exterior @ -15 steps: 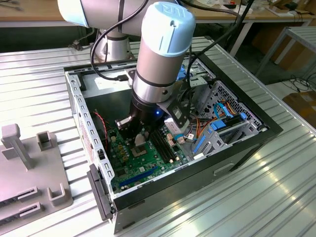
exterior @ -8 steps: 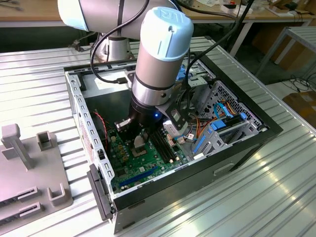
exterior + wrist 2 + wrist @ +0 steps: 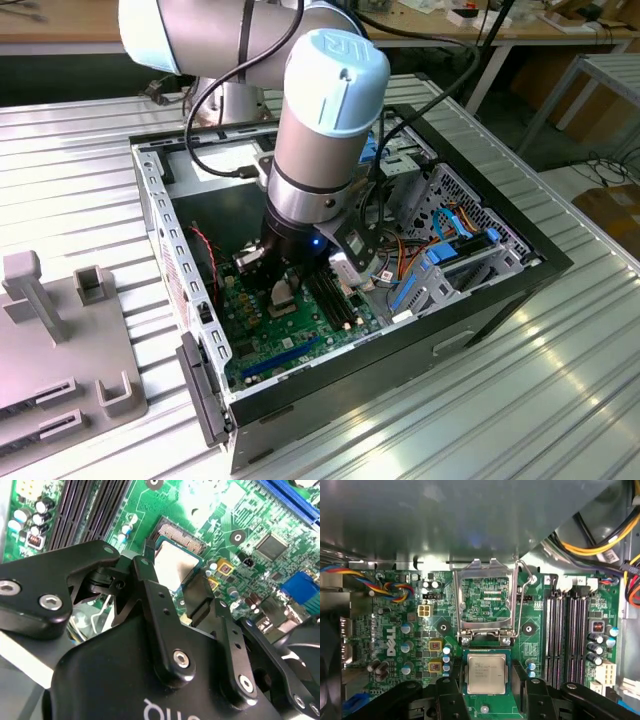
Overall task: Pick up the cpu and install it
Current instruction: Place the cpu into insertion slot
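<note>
Claw (image 3: pixel 486 679) pressed together on the cpu (image 3: pixel 486 672), pinching the small pale square chip by two opposite edges. The chip hangs level between the black fingers (image 3: pixel 150 575), directly over the socket (image 3: pixel 180 532). A strip of the socket's fine contacts shows just past the chip's far edge, so the chip looks raised rather than seated. Just beyond the claw, the socket's metal load plate (image 3: pixel 458 600) stands flipped open, leaving the way clear.

Seating it well seems to call for holding the chip flat and square to the socket frame. It should go straight down with no sideways slide, as those contacts look easy to bend.

Around the claw sits an open computer case (image 3: pixel 330 400), lying on its side. It holds the green motherboard (image 3: pixel 537 605) under the claw, empty memory slots (image 3: pixel 567 625) just beside the socket, and bundled coloured cables (image 3: pixel 600 545) further off.
</note>
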Tool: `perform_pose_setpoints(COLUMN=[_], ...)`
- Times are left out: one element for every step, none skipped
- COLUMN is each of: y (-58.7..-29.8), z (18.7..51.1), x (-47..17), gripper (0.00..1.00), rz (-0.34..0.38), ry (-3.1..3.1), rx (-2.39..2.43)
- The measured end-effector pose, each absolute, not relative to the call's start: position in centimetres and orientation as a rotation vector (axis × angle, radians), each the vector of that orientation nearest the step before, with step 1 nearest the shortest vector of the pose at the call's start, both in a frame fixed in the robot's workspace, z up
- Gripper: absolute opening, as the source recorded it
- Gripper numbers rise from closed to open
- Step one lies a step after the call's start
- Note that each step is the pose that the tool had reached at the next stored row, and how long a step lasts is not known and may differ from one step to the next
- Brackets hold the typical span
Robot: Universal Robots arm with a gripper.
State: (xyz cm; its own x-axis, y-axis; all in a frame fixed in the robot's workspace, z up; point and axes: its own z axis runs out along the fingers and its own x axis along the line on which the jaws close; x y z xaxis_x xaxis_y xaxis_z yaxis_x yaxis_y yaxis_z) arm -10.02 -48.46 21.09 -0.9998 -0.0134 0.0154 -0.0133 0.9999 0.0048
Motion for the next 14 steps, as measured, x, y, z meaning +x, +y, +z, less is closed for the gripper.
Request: perform_pose_setpoints(y=[-48.53, -48.54, -48.54, -48.54, -48.55, -48.55, -48.57, -48.59, -48.60, -48.60, -48.60, -48.60, -48.60, -48.60], z=[20.89, 20.74, 20.63, 20.52, 20.43, 20.33, 20.24, 20.17, 20.08, 20.06, 20.06, 20.03, 20.02, 20.01], x=[-10.03, -10.03, -10.04, -10.04, -10.04, -10.04, -10.05, -10.06, -10.07, -10.07, -10.06, -10.06, -10.06, -10.06], gripper=[0.48, 0.48, 0.48, 0.48, 0.48, 0.48, 0.48, 0.48, 0.48, 0.48, 0.48, 0.48, 0.48, 0.48], rz=[-0.008, -0.008, -0.008, -0.008, -0.009, -0.008, -0.008, -0.008, -0.009, -0.009, -0.009, -0.009, -0.009, -0.009], ry=[-3.126, -3.126, -3.126, -3.126, -3.126, -3.126, -3.126, -3.126, -3.126, -3.126, -3.126, -3.126, -3.126, -3.126], rx=[0.016, 0.013, 0.009, 0.006, 0.005, 0.005, 0.005, 0.005, 0.004, 0.004, 0.004, 0.004, 0.005, 0.004])
